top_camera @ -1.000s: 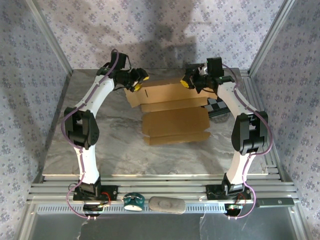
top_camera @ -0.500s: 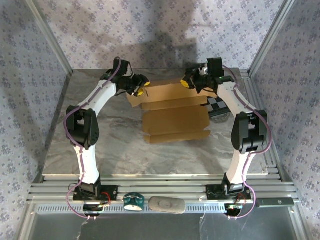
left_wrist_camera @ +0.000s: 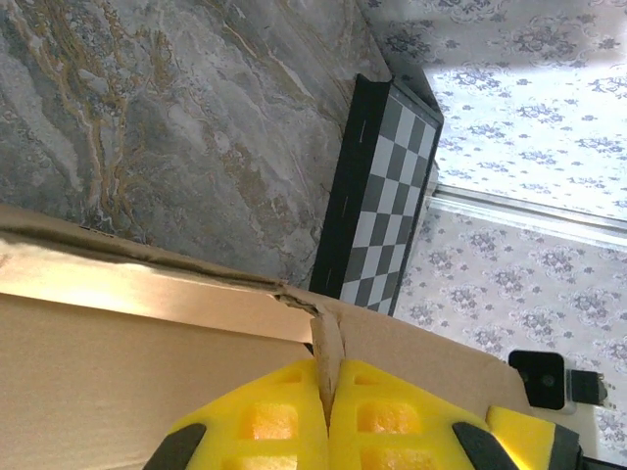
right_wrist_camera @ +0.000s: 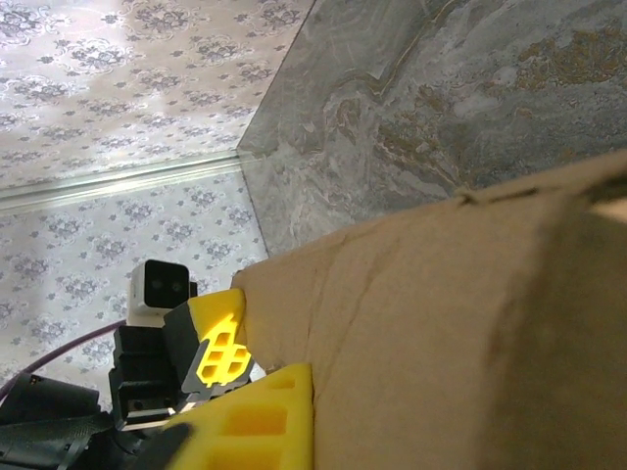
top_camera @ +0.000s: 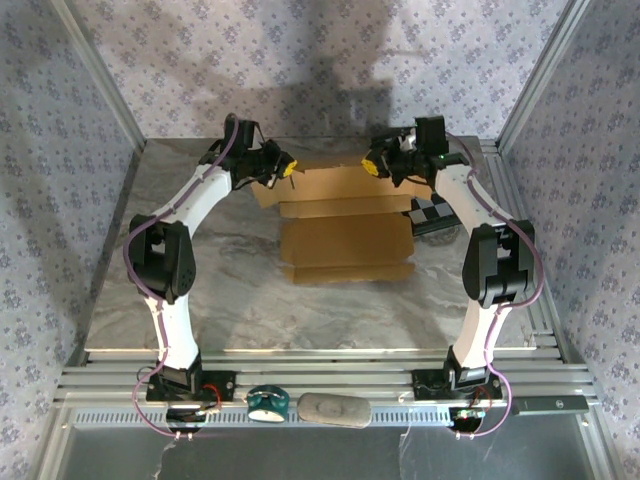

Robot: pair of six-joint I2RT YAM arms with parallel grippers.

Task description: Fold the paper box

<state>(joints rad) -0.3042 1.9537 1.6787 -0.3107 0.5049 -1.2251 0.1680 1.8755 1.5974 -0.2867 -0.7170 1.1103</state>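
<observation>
While your left gripper pinches the paper box flap at upper centre, raise both ends evenly; whether your right gripper grips or gapes, you cannot tell.

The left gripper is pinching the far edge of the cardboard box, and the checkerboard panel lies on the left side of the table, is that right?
No. The checkerboard panel lies on the right side of the table, as the top external view shows. The left gripper does pinch the far edge of the paper box.
</observation>
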